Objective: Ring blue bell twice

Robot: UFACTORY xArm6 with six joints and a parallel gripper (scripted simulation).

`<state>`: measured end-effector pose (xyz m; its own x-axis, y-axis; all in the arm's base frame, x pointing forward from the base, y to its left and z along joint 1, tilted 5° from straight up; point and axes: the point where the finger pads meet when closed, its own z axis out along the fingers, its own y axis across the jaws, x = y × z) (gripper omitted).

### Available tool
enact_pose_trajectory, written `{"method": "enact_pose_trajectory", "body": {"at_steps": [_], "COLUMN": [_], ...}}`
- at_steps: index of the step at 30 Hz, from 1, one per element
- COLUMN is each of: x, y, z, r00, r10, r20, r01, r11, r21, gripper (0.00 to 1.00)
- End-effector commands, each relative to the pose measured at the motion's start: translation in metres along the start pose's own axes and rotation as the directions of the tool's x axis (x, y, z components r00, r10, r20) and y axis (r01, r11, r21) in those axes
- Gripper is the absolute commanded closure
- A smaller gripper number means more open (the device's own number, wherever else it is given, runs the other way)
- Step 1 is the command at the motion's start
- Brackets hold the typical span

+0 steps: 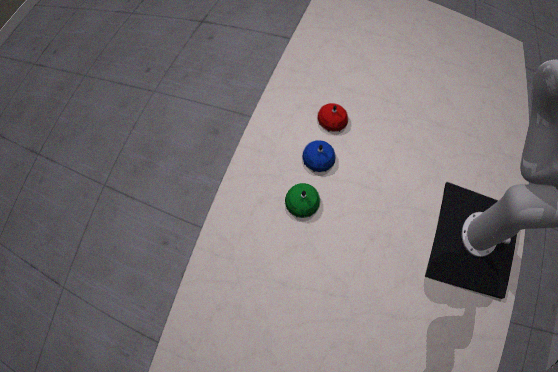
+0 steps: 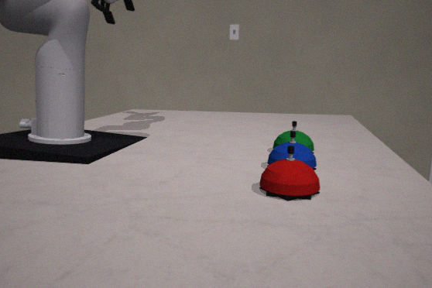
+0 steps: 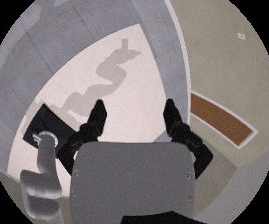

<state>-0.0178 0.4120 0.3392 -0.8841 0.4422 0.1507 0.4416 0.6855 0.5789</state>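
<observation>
Three dome bells in row on pale table (image 1: 382,280): red (image 1: 332,117), blue (image 1: 319,156), green (image 1: 302,200). My black two-finger gripper (image 3: 135,117) spread wide, grasping nothing, well apart from bells.

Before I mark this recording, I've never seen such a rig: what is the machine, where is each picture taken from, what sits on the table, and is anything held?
It is one white robot arm bolted to a black base plate on a pale table. One picture looks down from above, one from the table's side, one from the arm's wrist. Three bells stand in a row: red bell, blue bell in the middle, green bell. The gripper is raised, fingers wide open, holding nothing.
</observation>
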Motion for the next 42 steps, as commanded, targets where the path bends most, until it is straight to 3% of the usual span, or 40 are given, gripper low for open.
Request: {"method": "enact_pose_trajectory", "body": {"at_steps": [1,19,23,26,32,34,36,42], "x": [0.001,0.0,-0.012,-0.039,-0.128,-0.128,-0.179,-0.26], "y": [0.001,0.002,0.008,0.021,0.05,0.05,0.058,0.059], "z": [-0.001,-0.001,0.004,0.015,0.039,0.039,0.046,0.05], "r00": [1.0,1.0,1.0,0.996,0.967,0.967,0.939,0.878], "r10": [0.001,0.001,0.016,0.049,0.15,0.15,0.205,0.298], "r20": [-0.002,-0.001,0.022,0.071,0.208,0.208,0.275,0.374], "r01": [-0.001,-0.001,-0.017,-0.05,-0.163,-0.163,-0.231,-0.354], "r11": [1.0,1.0,1.0,0.999,0.985,0.985,0.971,0.931], "r21": [-0.003,-0.003,0.003,0.014,0.05,0.05,0.068,0.091], "gripper": [0.0,0.0,0.0,0.0,0.0,0.0,0.0,0.0]}}
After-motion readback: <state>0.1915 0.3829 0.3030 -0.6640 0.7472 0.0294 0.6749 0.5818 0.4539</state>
